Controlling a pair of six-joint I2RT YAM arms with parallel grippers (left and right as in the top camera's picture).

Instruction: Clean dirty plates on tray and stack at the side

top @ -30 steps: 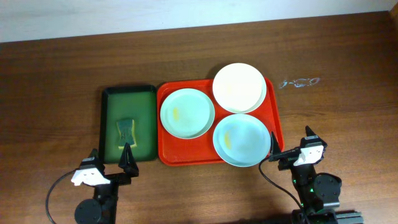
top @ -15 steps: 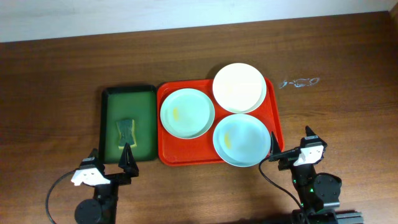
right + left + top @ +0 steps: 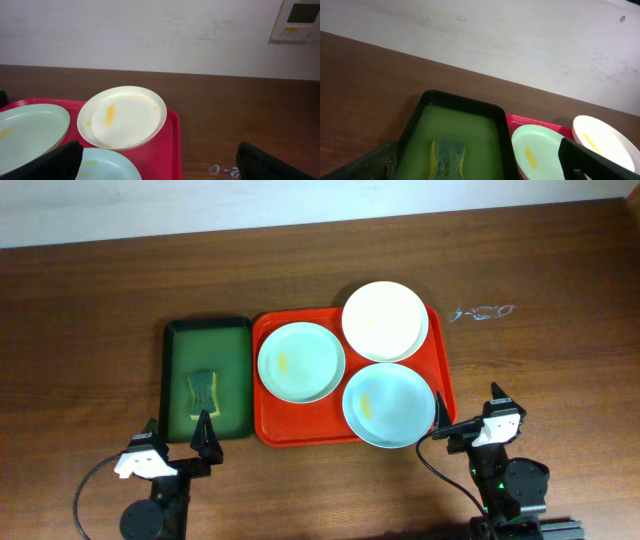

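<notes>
Now the big red plastic tray [image 3: 278,426] is full.
It holds a left mint round plate [image 3: 301,361], near mint plate [image 3: 389,404], far cream plate [image 3: 385,320]; left gripper [image 3: 177,430] and right gripper [image 3: 468,408] gape wide, empty.

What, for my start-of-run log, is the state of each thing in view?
Red tray: holds all three plates, unstacked.
Left mint plate: flat on the tray, yellow smear.
Near mint plate: flat on the tray, yellowish smear.
Cream plate: on the tray, yellow streak.
Sponge: lying in the green tray.
Left gripper: open, empty.
Right gripper: open, empty.
</notes>
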